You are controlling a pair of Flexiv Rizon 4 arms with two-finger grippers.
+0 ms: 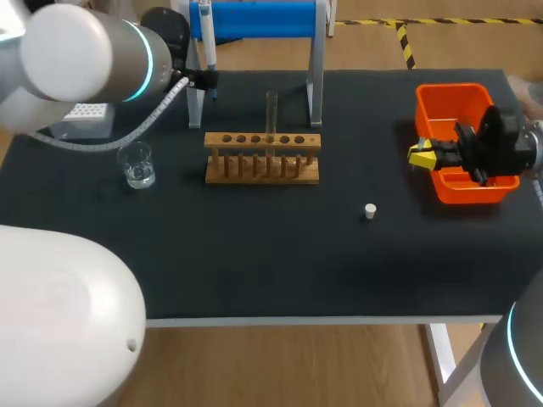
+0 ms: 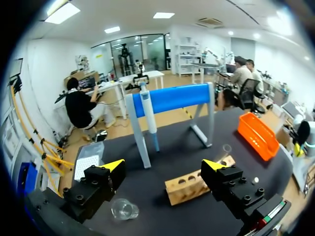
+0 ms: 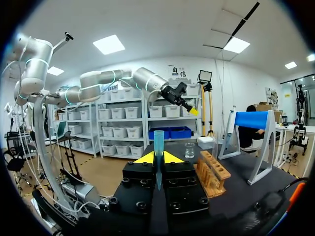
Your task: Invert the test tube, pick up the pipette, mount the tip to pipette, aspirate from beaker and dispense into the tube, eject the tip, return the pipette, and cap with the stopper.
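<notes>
- My right gripper (image 1: 422, 153) clamps the tip (image 3: 158, 145) at the bin's (image 1: 450, 88) rim; left gripper (image 2: 163, 166) gapes empty.
- Likely tip mounting: next I take the pipette, then fit the tip.

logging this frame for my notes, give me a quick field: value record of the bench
left gripper: open, close to the pipette
pipette: hanging on the blue stand
right gripper: shut on a blue tip, at the edge of the orange bin
tube: upright in the rack
beaker: on the table beside the rack, on the left arm's side
stopper: loose on the table, apart from the rack
</notes>
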